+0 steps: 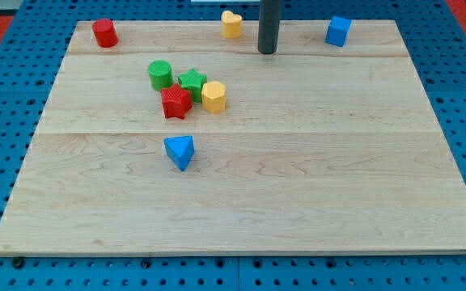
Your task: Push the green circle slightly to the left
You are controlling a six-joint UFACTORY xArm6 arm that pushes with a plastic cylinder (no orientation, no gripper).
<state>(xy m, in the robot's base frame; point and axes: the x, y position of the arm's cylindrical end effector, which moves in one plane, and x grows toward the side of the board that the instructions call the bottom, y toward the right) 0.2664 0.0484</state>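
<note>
resting: my tip (267,51) sits on the wooden board (298,194) near the view's top, between the yellow heart (231,24) and the blue cube (338,31), touching neither
pincer: the arm ends in a bare rod, so nothing is released, clenched or grasped
green circle: (160,74) left of centre, well apart from my tip, down toward the view's left
cluster: green star (192,82) just beside the circle, red star (175,102) below, yellow hexagon (213,96) to the right
others: red cylinder (104,33) top left; blue triangle (180,151) alone below the cluster
</note>
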